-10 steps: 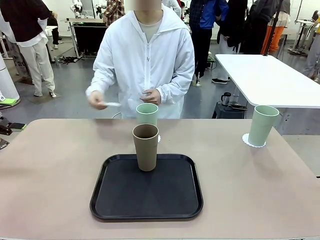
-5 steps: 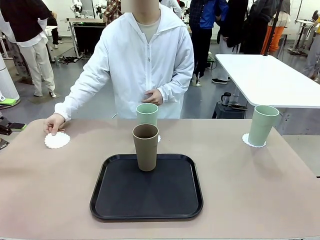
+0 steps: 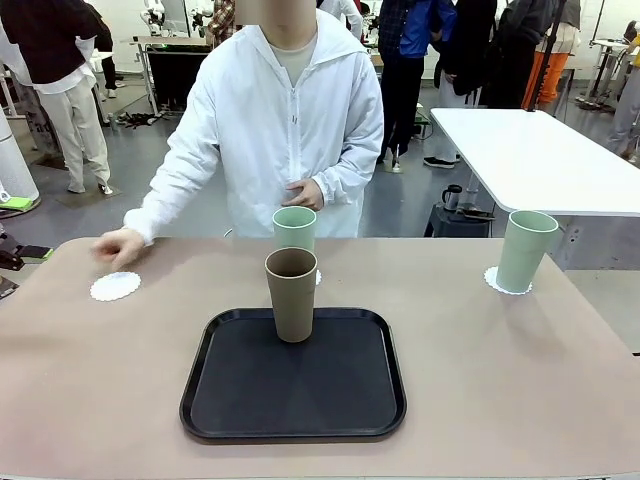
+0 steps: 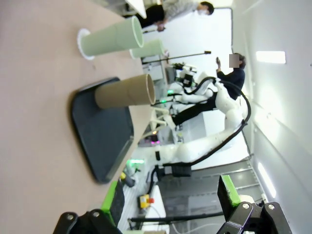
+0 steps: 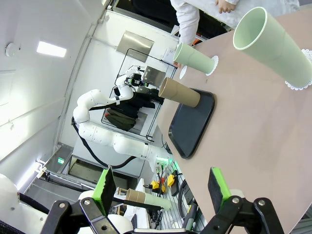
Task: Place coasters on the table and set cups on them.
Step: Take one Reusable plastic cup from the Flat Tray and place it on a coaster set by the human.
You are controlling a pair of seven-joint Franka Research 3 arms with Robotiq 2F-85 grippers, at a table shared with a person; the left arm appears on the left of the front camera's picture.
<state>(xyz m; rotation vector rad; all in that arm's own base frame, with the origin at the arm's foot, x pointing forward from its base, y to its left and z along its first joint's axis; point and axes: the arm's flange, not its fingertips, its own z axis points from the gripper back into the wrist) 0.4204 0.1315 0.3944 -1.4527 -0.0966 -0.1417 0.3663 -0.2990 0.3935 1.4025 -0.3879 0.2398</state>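
Observation:
On the beige-pink table (image 3: 500, 380), a bare white coaster (image 3: 115, 287) lies at the far left, with the person's hand (image 3: 122, 245) just above and behind it. A tan cup (image 3: 291, 293) stands on the black tray (image 3: 293, 400). Behind it a mint cup (image 3: 294, 228) stands on a coaster whose edge (image 3: 318, 277) peeks out. Another mint cup (image 3: 524, 250) sits on a coaster (image 3: 491, 279) at the far right. My left gripper (image 4: 170, 200) is open and apart from the tan cup (image 4: 124, 91). My right gripper (image 5: 161, 187) is open, short of the nearest mint cup (image 5: 273, 46).
The person in white stands at the table's far edge, the other hand held at the waist. A white-topped table (image 3: 540, 160) stands behind at the right, a small dark mug (image 3: 452, 196) beside it. Bare tabletop lies on both sides of the tray.
The person brought a coaster down onto the table's far left, then lifted the hand off it. The cups and tray have not moved.

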